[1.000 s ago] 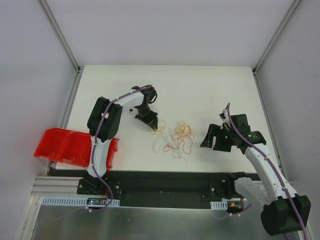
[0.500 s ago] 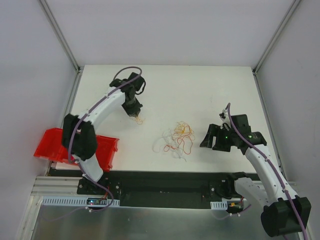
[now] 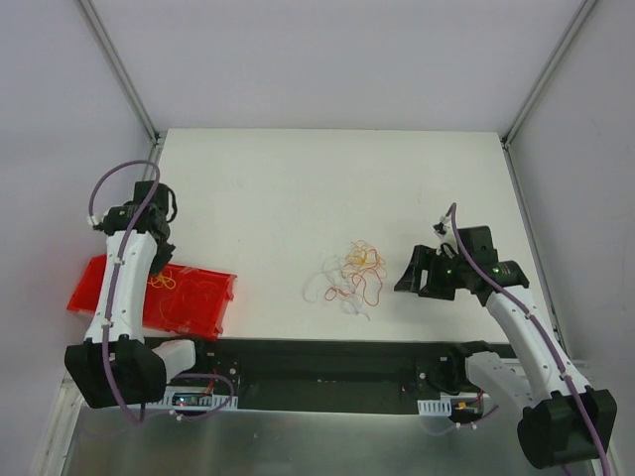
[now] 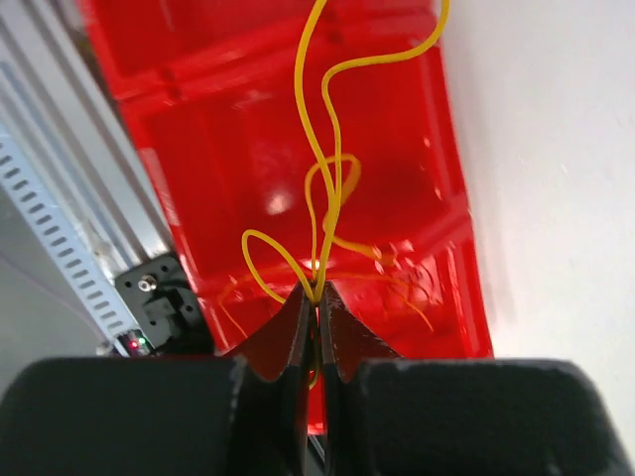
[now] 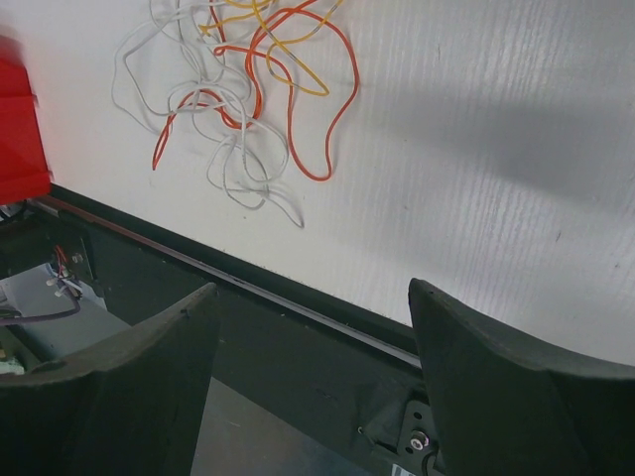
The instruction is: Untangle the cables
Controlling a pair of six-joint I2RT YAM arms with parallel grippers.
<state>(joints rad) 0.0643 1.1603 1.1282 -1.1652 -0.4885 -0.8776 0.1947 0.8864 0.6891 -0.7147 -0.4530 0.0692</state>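
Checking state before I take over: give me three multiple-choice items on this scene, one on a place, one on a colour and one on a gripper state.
1. Where is the left gripper?
A) over the bin
B) beside the right gripper
C) out of view

2. What colour is the cable it holds?
A) white
B) yellow
C) red

3. How is the right gripper?
A) shut on a cable
B) open, empty
C) out of view

Answers:
1 A: the red bin fills the left wrist view beneath the fingers.
2 B: a yellow strand is pinched between the shut jaws.
3 B: its jaws stand wide apart with nothing between them.
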